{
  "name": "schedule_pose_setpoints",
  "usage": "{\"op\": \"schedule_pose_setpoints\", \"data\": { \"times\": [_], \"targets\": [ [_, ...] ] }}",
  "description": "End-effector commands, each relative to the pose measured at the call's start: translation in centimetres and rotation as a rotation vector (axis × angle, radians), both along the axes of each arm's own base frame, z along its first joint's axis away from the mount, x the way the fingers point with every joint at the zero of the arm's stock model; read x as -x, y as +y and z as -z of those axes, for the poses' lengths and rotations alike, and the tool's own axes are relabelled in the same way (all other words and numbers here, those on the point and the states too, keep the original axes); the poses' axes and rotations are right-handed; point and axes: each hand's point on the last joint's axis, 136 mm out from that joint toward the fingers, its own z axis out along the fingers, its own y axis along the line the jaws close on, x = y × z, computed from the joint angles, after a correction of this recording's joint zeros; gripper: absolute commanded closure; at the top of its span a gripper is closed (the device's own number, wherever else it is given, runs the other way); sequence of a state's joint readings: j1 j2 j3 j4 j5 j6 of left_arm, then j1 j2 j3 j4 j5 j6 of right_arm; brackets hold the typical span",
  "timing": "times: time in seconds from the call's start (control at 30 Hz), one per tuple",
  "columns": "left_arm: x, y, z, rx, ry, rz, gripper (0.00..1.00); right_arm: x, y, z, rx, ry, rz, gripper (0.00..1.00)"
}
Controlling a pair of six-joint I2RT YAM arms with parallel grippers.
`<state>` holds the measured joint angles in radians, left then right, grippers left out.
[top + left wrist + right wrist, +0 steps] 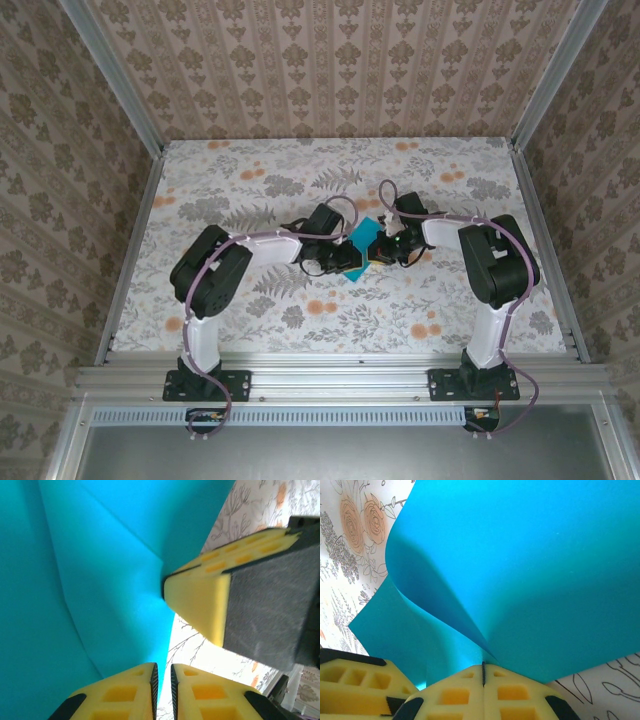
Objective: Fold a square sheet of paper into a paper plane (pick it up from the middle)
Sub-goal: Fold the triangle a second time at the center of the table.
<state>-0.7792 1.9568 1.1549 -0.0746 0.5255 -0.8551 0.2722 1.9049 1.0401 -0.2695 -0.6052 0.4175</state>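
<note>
Both arms meet at the middle of the flowered table, and the square sheet of paper sits between them, lifted and bent into a curl rather than lying flat. The left gripper has its yellow pads slightly apart by the sheet's edge, not holding it. The right gripper is clamped tight on a fold of it, just beside the left one.
</note>
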Motion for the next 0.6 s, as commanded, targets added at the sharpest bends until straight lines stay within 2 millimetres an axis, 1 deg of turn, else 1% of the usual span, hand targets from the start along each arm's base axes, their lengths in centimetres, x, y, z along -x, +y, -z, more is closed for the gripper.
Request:
{"op": "schedule_pose_setpoints", "data": {
  "times": [0.0,0.17,0.3,0.57],
  "targets": [
    [1.0,-0.3,-0.1,0.024,-0.007,0.054,0.82,1.6,-1.0,2.5,0.092,0.072,-0.009,0.94],
    [1.5,-0.5,0.0,0.030,-0.014,0.088,0.82,1.6,-1.1,2.5,0.094,0.072,-0.008,0.94],
    [2.1,-0.4,0.4,0.024,-0.007,0.112,0.82,1.7,-1.1,2.5,0.093,0.074,-0.008,0.94],
    [3.1,0.3,1.2,-0.018,0.003,0.155,0.82,1.7,-1.1,2.5,0.095,0.077,-0.013,0.94]
  ]
}}
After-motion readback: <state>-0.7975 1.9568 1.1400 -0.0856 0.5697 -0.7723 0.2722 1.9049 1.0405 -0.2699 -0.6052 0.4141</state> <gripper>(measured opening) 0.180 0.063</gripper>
